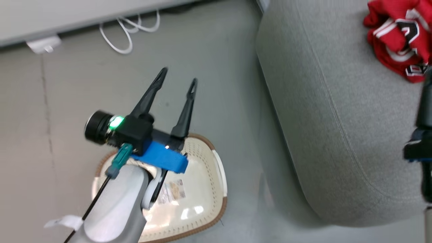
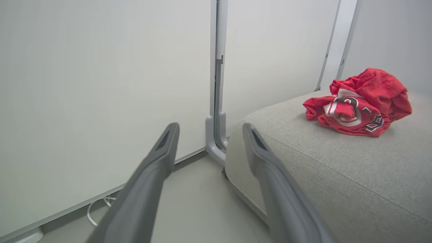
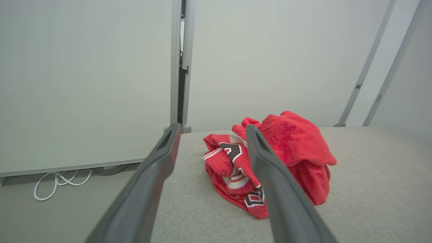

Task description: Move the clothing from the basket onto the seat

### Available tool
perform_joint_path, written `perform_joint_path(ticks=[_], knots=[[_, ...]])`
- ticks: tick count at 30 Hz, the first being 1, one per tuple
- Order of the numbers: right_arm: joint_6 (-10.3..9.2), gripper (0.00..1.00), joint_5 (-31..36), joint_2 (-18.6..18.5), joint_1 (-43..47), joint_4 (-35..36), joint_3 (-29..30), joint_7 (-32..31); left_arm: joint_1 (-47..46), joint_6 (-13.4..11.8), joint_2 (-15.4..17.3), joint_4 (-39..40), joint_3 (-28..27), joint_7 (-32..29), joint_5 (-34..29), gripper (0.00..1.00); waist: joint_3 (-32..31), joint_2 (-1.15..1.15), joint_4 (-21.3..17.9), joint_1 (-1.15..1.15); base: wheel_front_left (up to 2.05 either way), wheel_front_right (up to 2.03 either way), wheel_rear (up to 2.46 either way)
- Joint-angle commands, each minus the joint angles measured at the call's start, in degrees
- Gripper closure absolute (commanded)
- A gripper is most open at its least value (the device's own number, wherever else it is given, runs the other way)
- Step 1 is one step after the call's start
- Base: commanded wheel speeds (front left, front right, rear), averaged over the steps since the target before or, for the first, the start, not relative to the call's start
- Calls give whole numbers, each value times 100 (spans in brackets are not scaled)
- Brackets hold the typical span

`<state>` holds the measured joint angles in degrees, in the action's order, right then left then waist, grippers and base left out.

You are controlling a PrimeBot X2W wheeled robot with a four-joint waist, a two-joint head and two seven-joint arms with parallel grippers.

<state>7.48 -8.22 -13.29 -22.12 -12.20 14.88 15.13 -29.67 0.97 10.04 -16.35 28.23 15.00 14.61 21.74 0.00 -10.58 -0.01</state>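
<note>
Grey seat (image 1: 337, 128) bears crumpled red clothing (image 1: 398, 37); floor (image 1: 209, 67) carries basket (image 1: 206, 162) (white cable (image 1: 123, 52) too)

The left arm (image 1: 114, 206) is smooth and pale grey, with a bright blue block (image 1: 162, 158) at its wrist. Beside the blue block sit a black box (image 1: 135, 135) with a green light (image 1: 116, 122) and a teal plug (image 1: 119, 162) with a thin black cable (image 1: 93, 201). The left jaws are two long dark fingers (image 1: 150, 92).

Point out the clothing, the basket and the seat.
clothing (image 3: 297, 141): right wrist view, on the top fold of the red heap.
basket (image 1: 204, 162): head view, on its perforated inner wall.
seat (image 1: 378, 111): head view, on the bare grey top.
</note>
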Motion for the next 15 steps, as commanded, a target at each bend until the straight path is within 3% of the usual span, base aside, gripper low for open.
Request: perform_joint_path(ticks=[1, 6, 15], knots=[[3, 0, -16, 64, 230, 78, -133, 3, 227, -20, -34, 43, -169, 25, -25, 0, -610, 0, 370, 1, 0, 0, 0], [3, 0, 0, 241, 676, 236, -594, 2, 825, -63, -65, 121, -805, 26, -106, 0, -1122, 0, 713, 1, 0, 0, 0], [3, 0, 64, 482, 1245, 187, -937, 3, 1628, 132, -148, 80, -1685, 21, -259, 0, -1654, 0, 1250, 1, 0, 0, 0]])
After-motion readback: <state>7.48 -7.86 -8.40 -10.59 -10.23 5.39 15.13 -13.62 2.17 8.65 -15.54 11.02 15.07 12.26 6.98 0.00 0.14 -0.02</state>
